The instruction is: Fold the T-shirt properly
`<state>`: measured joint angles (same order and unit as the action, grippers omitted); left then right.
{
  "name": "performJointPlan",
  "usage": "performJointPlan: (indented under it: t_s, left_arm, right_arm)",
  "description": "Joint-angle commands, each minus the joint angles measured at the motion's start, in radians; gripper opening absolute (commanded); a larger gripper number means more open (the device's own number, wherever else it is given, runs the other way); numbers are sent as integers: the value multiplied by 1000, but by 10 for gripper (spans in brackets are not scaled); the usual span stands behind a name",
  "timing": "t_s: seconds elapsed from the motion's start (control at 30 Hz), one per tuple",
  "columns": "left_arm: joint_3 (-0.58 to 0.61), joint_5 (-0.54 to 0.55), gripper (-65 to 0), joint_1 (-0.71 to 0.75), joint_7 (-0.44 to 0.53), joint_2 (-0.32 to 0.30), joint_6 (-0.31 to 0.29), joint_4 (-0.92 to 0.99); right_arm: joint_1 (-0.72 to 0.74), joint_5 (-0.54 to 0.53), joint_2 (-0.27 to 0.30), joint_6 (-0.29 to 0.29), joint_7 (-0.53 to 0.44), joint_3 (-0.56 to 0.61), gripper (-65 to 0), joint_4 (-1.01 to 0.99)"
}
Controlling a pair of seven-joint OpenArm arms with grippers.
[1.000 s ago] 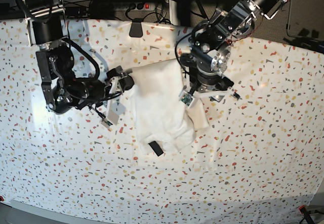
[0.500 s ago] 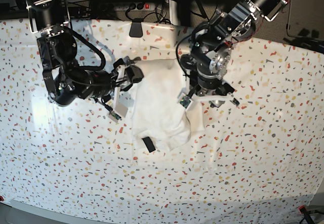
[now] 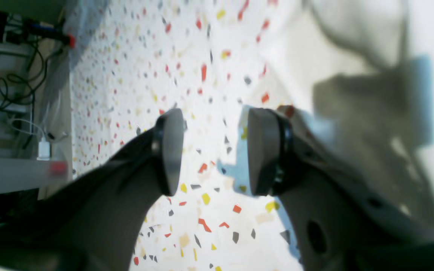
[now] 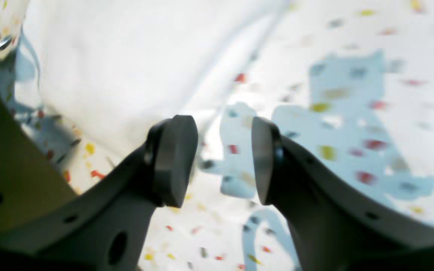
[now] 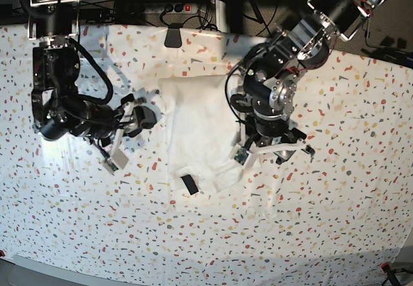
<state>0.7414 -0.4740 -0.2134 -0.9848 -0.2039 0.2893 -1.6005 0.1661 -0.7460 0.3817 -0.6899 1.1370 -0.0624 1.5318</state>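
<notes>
The white T-shirt (image 5: 197,128) lies folded into a narrow upright rectangle mid-table, plain side up, with a small black tag (image 5: 188,184) at its near end. My left gripper (image 5: 279,148) hovers just right of the shirt's lower right corner. In the left wrist view that gripper (image 3: 215,150) is open over the speckled cover, with blurred shirt cloth (image 3: 356,79) to its right. My right gripper (image 5: 138,117) sits left of the shirt, apart from it. Seen from the right wrist, the gripper (image 4: 224,160) is open and empty, and the shirt (image 4: 126,56) fills the upper left.
The white speckled table cover (image 5: 310,234) spans the table. A black clamp (image 5: 173,38) sits at the back edge above the shirt. A power strip and cables (image 5: 175,7) lie behind the table. Both arm bodies flank the shirt closely.
The right arm has drawn back leftward from the shirt's left edge. The left arm has shifted toward the table's front. The flap that stuck out on the shirt's right still sticks out.
</notes>
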Motion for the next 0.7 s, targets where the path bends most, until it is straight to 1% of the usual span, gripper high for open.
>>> performJointPlan:
  t_s: [0.0,0.13,0.23,0.3,0.37,0.4,0.47,0.53,0.63,0.67]
  left_arm:
    - [-2,-23,-381,-19,13,1,14,-39]
    - [-2,-23,-381,-19,13,1,15,-127]
    - [-3,-16,-381,-19,13,1,15,-158]
    - [-19,21,-381,-19,14,0,14,-158]
    - [-60,76,-381,-17,17,0,13,-158]
    - [-86,100,-381,-16,18,0,14,-158]
    - [-145,153,-381,-8,22,-2,14,-163]
    - [-198,215,-381,14,45,-28,11,-185]
    - [-240,280,-382,73,63,-111,-34,-264]
    - [-247,293,-382,102,63,-141,-36,-299]
  right_arm:
    - [19,-21,14,-8,-11,-41,-376,24]
    - [18,-20,15,-8,-11,-190,-376,32]
    - [10,-15,15,-8,-9,-294,-376,33]
    - [-2,-18,16,-8,33,-353,-376,34]
    - [-20,-81,29,-8,110,-393,-376,34]
    - [-37,-129,38,-8,127,-407,-376,34]
    - [-74,-178,58,-8,148,-438,-376,35]
    - [-115,-178,74,-8,157,-469,-376,40]
    - [-185,-178,84,-8,159,-522,-376,68]
    - [-211,-179,84,-8,159,-540,-376,83]
